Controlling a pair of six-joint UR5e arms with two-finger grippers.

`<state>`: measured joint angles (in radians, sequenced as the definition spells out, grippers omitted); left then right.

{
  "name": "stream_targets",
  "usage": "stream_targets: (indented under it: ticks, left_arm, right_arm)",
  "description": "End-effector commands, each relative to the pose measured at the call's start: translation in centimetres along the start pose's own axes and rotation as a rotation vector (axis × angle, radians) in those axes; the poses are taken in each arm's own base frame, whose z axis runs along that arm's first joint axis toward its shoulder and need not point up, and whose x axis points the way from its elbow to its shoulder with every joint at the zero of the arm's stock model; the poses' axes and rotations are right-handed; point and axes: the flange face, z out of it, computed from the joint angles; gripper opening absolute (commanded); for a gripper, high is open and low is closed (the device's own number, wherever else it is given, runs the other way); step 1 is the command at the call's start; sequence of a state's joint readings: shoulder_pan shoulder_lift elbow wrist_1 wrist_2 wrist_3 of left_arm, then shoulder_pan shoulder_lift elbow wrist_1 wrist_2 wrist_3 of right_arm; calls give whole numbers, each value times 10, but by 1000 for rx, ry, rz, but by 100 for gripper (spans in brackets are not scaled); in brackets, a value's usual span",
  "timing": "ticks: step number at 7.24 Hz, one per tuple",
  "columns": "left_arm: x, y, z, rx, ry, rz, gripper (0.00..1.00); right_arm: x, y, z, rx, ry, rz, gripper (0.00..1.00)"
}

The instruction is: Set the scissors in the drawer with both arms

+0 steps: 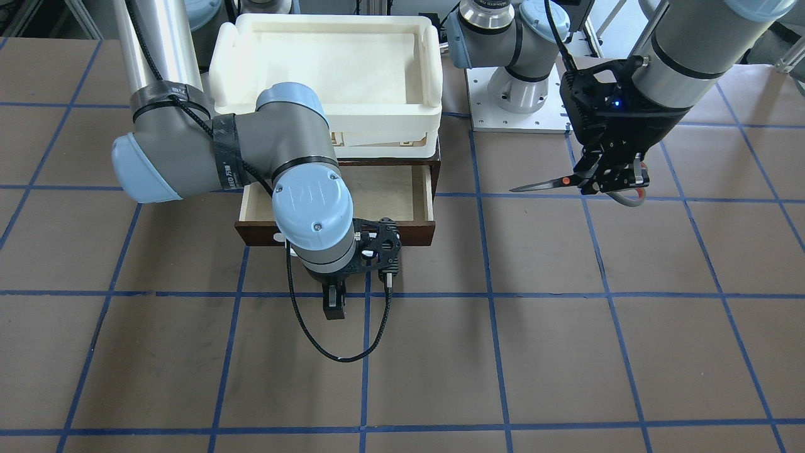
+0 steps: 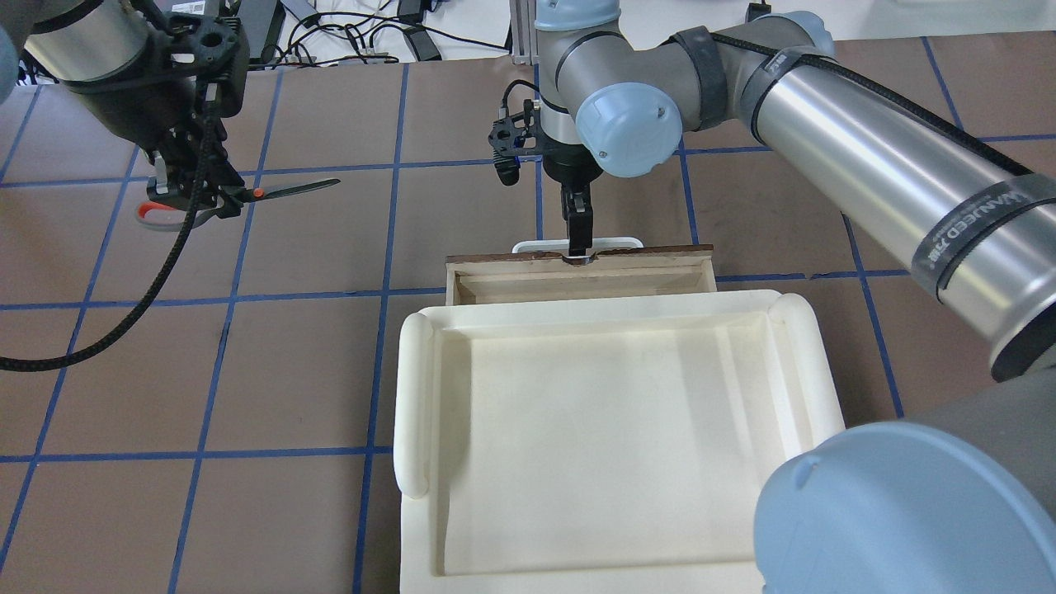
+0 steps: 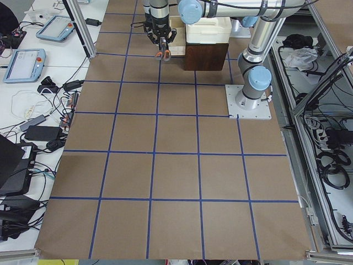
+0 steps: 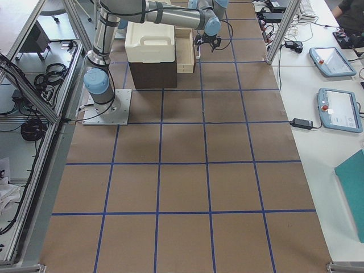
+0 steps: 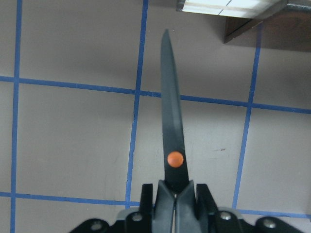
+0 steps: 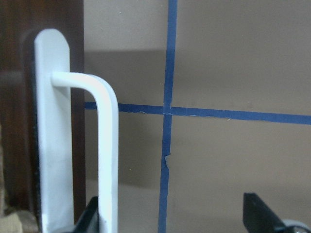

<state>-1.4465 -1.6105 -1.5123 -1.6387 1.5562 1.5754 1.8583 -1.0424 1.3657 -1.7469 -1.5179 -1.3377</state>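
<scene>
My left gripper is shut on the scissors near the pivot and holds them level above the table, off to the drawer's side. The dark blades point toward the drawer, and the wrist view shows the orange pivot dot on the scissors. The dark brown drawer is pulled partly out of its cabinet and its pale plywood inside is bare. My right gripper is in front of the drawer front. In the right wrist view its fingers stand wide apart, with the white bar handle by the left one.
A cream-white plastic tray sits on top of the cabinet, above the drawer. The left arm's base plate is beside the cabinet. Brown paper with blue tape lines covers the table. The right arm's black cable loops down in front of the drawer.
</scene>
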Motion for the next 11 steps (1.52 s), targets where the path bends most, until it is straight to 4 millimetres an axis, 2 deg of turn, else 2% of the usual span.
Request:
stream_targets:
  ticks: [1,4,7,9,11]
  left_arm:
    - [0,0,0,4,-2,0,0]
    - [-1,-1,0,7,-3,0,0]
    - [-2,-1,1,8,-2,0,0]
    - [-2,-1,1,8,-2,0,0]
    - [-2,-2,3,11,1,0,0]
  right_arm:
    - [15,-1,7,2,1,-8,100]
    - [25,4,-3,8,21,-13,100]
    - [38,10,-26,16,70,-54,100]
    - [44,11,-18,15,63,-64,100]
    - [47,13,-21,17,70,-78,100]
